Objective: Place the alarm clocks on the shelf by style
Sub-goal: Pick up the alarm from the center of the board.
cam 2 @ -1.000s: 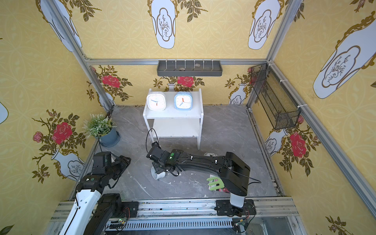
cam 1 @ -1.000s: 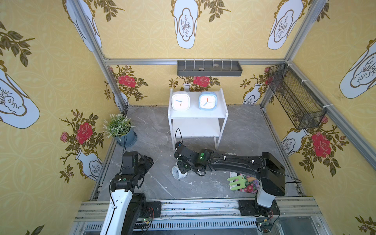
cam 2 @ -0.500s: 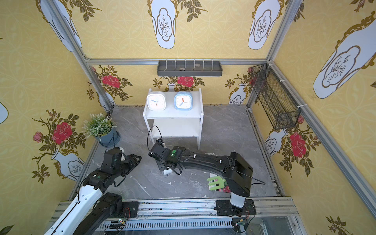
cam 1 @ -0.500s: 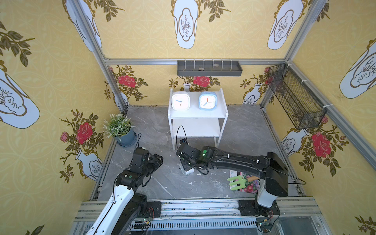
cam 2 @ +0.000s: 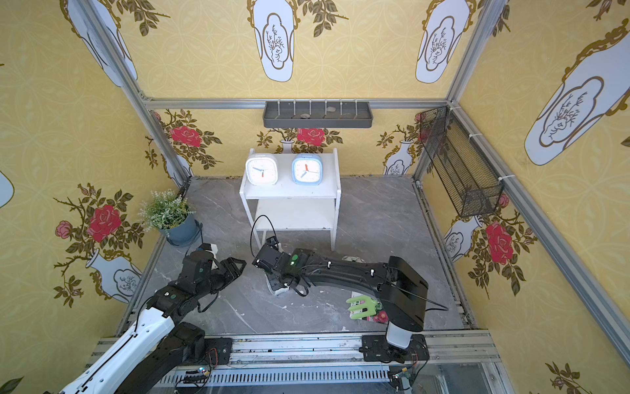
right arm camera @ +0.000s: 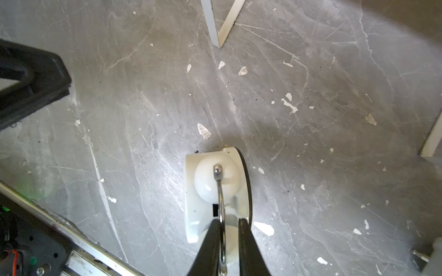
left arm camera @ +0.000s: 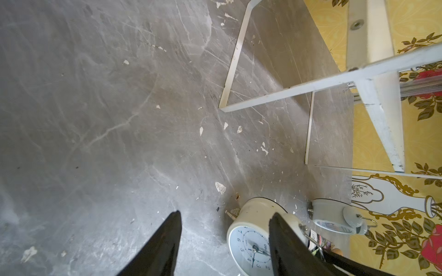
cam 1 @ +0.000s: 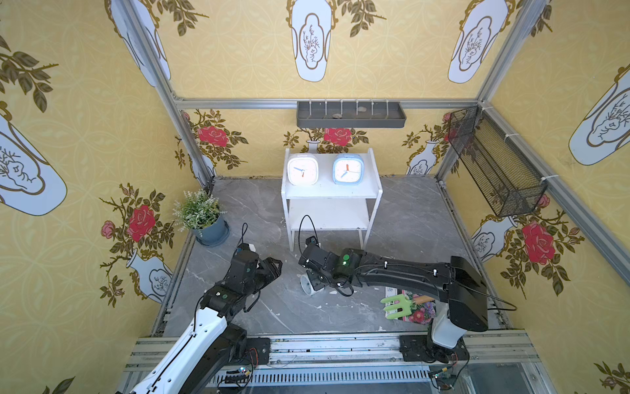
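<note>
Closest in, the right gripper (right arm camera: 228, 221) sits over a round white twin-bell alarm clock (right arm camera: 210, 184). The clock is on the grey marbled floor (right arm camera: 119, 119), just in front of the front left leg of the small white two-tier shelf (cam 1: 332, 192). The jaws are only a crack apart, straddling the thin wire handle (right arm camera: 221, 198). The gap looks wider than the wire, so I'd say it's not pinched. The left gripper (left arm camera: 226, 213) hovers off to the left of that same leg, roughly half open with nothing in it.

Handling-wise, my guess is the clock's light, hard-shelled, smooth and round, so squeezing the body would probably squirt it out. The handle's the obvious spot, dead centre at the top, though on thin wire it'll likely swing and twist. Its face (left arm camera: 248, 241) looks like the breakable bit, so set it down gently.

A second twin-bell clock (left arm camera: 334, 216) lies near the shelf's front right leg, and I can't tell which way up. On the shelf's top board, a white rounded-square clock (cam 1: 302, 169) and a light blue rounded-square clock (cam 1: 348, 169) stand side by side. The lower board (cam 1: 329, 215) has nothing on it.
</note>
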You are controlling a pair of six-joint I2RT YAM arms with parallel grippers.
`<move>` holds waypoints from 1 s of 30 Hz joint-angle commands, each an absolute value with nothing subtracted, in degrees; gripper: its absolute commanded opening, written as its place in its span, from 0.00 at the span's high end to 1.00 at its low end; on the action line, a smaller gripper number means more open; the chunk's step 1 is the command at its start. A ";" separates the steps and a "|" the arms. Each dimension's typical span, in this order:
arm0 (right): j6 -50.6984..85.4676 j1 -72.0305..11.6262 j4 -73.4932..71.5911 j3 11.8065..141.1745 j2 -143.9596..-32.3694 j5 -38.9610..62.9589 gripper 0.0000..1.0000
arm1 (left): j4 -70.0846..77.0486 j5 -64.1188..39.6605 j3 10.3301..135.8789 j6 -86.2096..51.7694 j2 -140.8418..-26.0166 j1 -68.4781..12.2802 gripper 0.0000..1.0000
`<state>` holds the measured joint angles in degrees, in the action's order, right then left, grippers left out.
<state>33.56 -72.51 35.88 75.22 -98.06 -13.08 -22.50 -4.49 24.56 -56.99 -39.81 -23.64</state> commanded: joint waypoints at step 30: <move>38.43 -71.21 28.28 71.07 -95.98 -9.82 0.86 | -20.48 2.58 28.03 -50.19 -43.25 -34.32 0.36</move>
